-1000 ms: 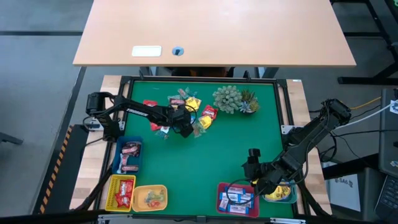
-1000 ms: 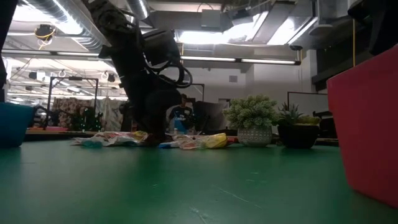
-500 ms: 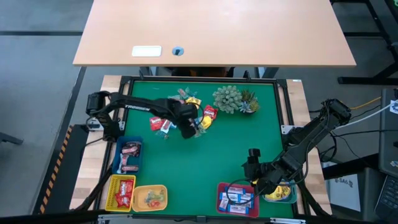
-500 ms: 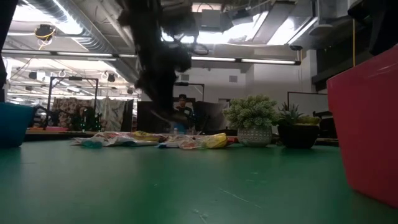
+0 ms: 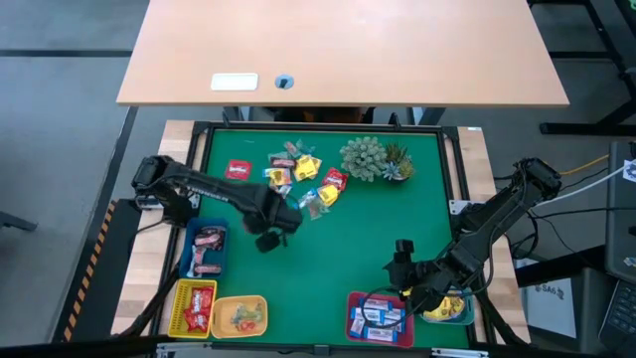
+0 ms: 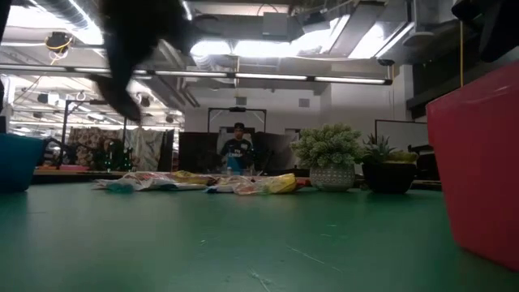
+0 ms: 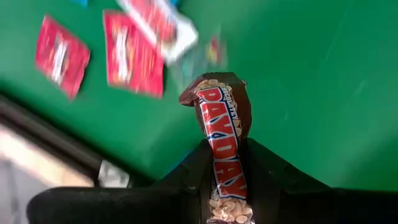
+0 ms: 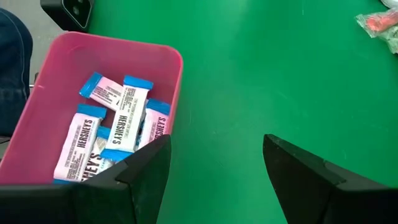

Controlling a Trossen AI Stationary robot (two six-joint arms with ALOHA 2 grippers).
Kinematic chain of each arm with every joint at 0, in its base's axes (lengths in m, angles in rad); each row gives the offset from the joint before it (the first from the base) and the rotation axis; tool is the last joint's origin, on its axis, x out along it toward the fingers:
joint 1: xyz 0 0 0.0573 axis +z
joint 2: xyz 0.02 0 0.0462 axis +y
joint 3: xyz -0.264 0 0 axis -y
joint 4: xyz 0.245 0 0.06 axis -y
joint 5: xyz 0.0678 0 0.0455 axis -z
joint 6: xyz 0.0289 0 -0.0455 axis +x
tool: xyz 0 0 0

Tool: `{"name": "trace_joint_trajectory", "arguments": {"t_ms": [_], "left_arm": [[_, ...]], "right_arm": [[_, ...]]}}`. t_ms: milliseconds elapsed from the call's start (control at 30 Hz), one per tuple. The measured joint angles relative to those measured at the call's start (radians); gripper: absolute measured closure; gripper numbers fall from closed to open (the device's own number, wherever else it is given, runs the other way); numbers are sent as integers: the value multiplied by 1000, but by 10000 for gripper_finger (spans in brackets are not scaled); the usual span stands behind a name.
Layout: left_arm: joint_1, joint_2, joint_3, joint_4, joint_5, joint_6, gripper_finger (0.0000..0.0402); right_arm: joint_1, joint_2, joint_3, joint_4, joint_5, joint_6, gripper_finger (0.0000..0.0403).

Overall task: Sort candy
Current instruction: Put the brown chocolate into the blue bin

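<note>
Green table: left tool (image 7: 225,163) clamps a PayDay bar (image 7: 222,134); right tool (image 8: 211,163) gapes empty.

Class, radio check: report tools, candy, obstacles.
Left tool shut on PayDay bar, above mat. Right tool open beside pink tray. Nothing in the way.

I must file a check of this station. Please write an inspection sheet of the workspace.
Surface: green mat, bare in the middle.
Job's things: loose candy pile at the far side; sorted candy in blue tray, yellow basket, yellow tray, pink tray.
Clutter: potted plants.
Claws: left claw shut on a PayDay bar; right claw open beside the pink tray.
Cables: bundle at the right edge.
Surroundings: wooden table; a person far behind.
</note>
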Motion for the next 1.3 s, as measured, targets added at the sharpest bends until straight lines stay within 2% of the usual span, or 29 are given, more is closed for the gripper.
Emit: {"name": "trace_joint_trajectory", "arguments": {"t_ms": [100, 367, 567, 667, 933, 1300], "left_arm": [[-75, 0, 0, -75, -9, -95, 333], [-275, 0, -73, -67, -15, -317, 333], [-418, -5, -160, -69, 59, -425, 333], [-471, -5, -196, -69, 92, -463, 333], [-559, -5, -283, -68, 142, -552, 333], [-568, -5, -318, -69, 153, -554, 333]], "right_arm": [[0, 0, 0, 4, 0, 0, 150], [0, 0, 0, 10, 0, 0, 150], [0, 0, 0, 64, 1, -3, 150], [0, 0, 0, 95, 37, -30, 150], [0, 0, 0, 175, 140, -132, 150], [-9, 0, 0, 184, 150, -135, 150]]}}
